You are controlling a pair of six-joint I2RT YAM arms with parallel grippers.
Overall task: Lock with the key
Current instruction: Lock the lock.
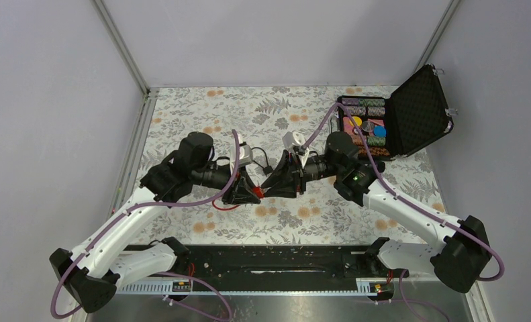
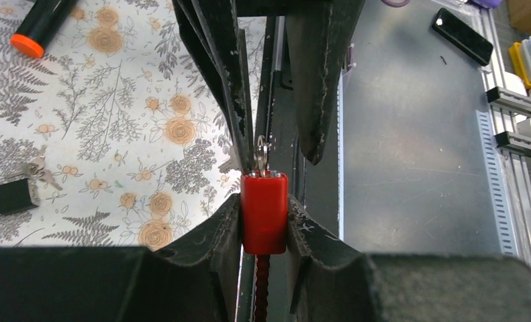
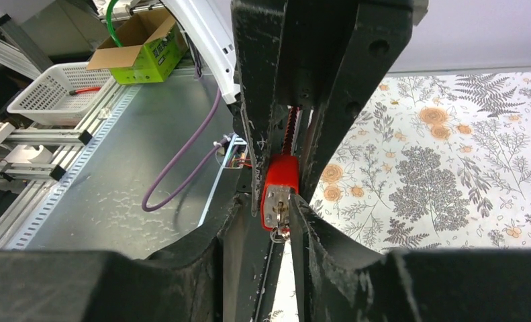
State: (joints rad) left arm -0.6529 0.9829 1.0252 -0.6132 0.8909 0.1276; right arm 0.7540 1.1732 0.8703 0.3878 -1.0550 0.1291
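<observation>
My left gripper [image 2: 264, 201] is shut on the red lock block [image 2: 264, 211], whose red cable hangs below it. A silvery key [image 2: 261, 155] with a small ring stands in the block's metal end face. In the right wrist view the key [image 3: 280, 211] sits in the red block [image 3: 279, 176]. My right gripper [image 3: 266, 194] stands around the key. Its jaws are wider apart than the key, and one finger [image 3: 299, 208] is right beside it. In the top view both grippers, left [image 1: 246, 191] and right [image 1: 279, 182], meet tip to tip at the table's middle.
A black lock block [image 2: 13, 194] with a small cluster of silvery keys [image 2: 41, 173] lies on the floral cloth near the middle, just behind the grippers. A black marker with an orange cap [image 2: 41, 23] lies farther off. An open black case of poker chips [image 1: 383, 127] stands at the back right.
</observation>
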